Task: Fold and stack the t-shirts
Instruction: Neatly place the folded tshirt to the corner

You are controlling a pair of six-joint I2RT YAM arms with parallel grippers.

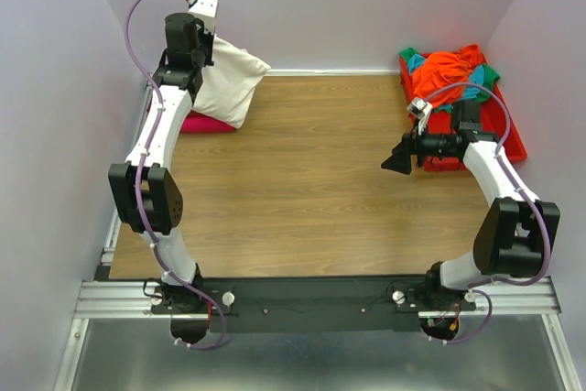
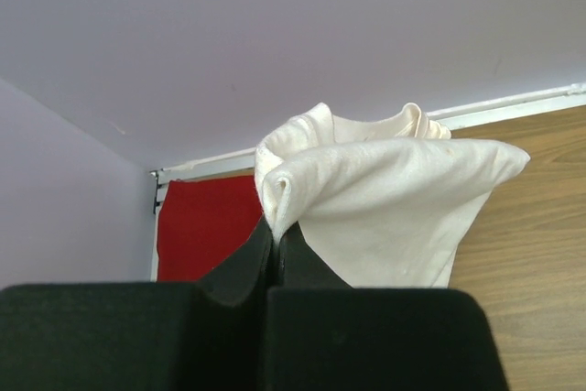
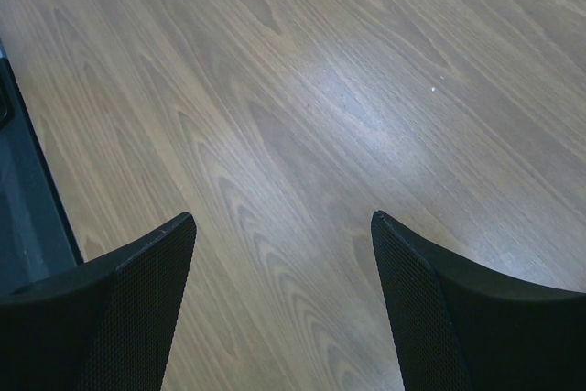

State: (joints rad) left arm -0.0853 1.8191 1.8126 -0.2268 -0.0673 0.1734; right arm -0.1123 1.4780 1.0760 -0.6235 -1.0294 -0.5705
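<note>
A cream-white t-shirt (image 1: 231,80) hangs folded over at the far left corner, and my left gripper (image 1: 211,46) is shut on its upper edge. In the left wrist view the black jaws (image 2: 275,231) pinch a fold of that cream shirt (image 2: 385,208), which droops to the right. Under it on the table lies a pink-red t-shirt (image 1: 206,123) (image 2: 206,226). Orange, teal and green t-shirts (image 1: 453,69) are heaped at the back right. My right gripper (image 1: 400,157) (image 3: 284,222) hovers open over bare wood with nothing between its fingers.
A rigid red tray (image 1: 513,130) at the right edge holds the heap of shirts, and the right forearm crosses over it. Lilac walls close in the left, back and right sides. The wooden tabletop (image 1: 302,190) spreads between the arms.
</note>
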